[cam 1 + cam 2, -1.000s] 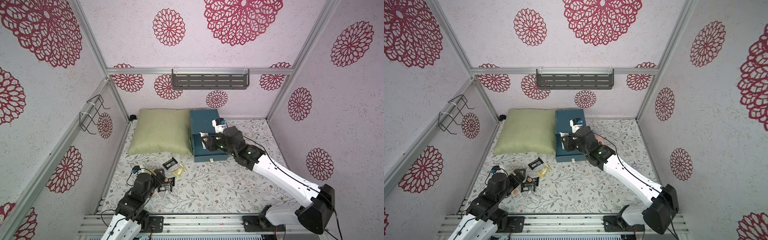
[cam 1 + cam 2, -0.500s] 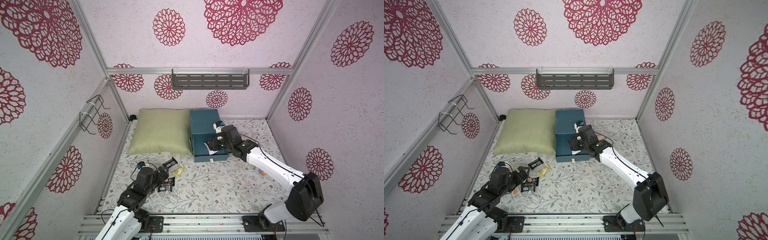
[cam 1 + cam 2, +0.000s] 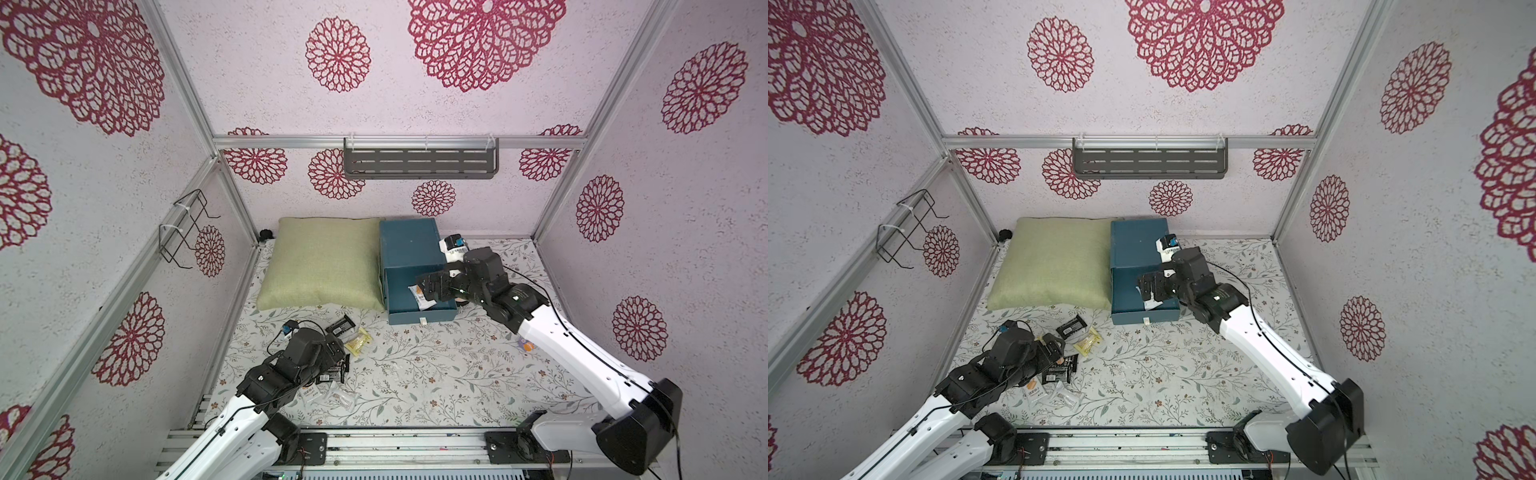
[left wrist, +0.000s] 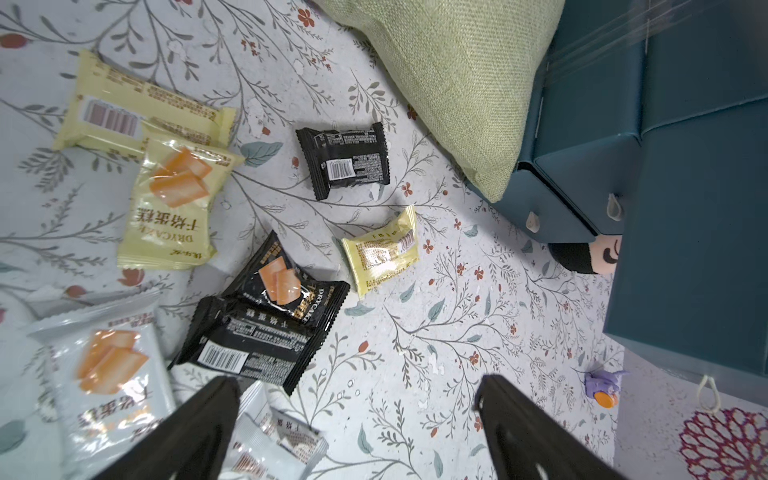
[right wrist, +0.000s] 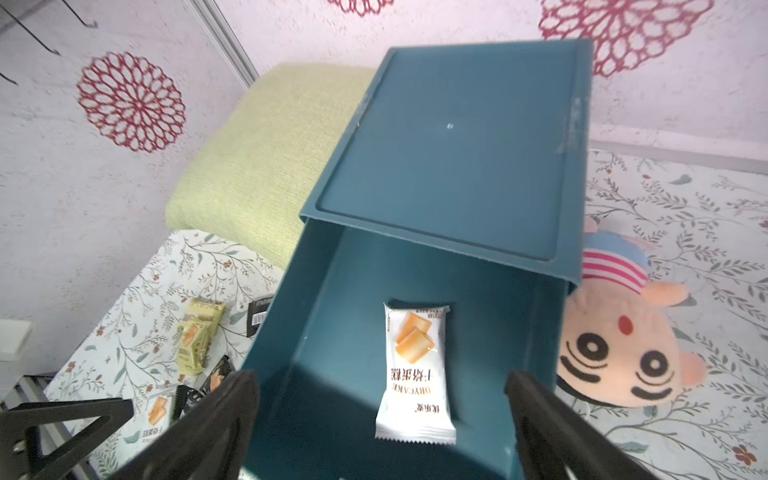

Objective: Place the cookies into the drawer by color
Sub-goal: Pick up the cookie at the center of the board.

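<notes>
Between R gripper (image 5: 380, 378) fingers, spread wide & holding nothing, white cookie pkt (image 5: 415, 370) sits in pulled-out top drawer (image 5: 328, 316), clear of both. L gripper (image 4: 357, 380) fingers also wide, empty, above black pkt (image 4: 249, 340); yellow pkt (image 4: 380, 249) beyond, on floral cloth (image 4: 436, 332). Green cushion (image 3: 324, 262) touches chest (image 3: 409, 243); pink walls (image 3: 457, 112) w/ red rosettes.

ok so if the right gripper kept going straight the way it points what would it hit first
Most likely the white cookie packet lying in the open drawer: the right gripper, jaws open, points down at it in the right wrist view. The gap to it is unclear.
</notes>
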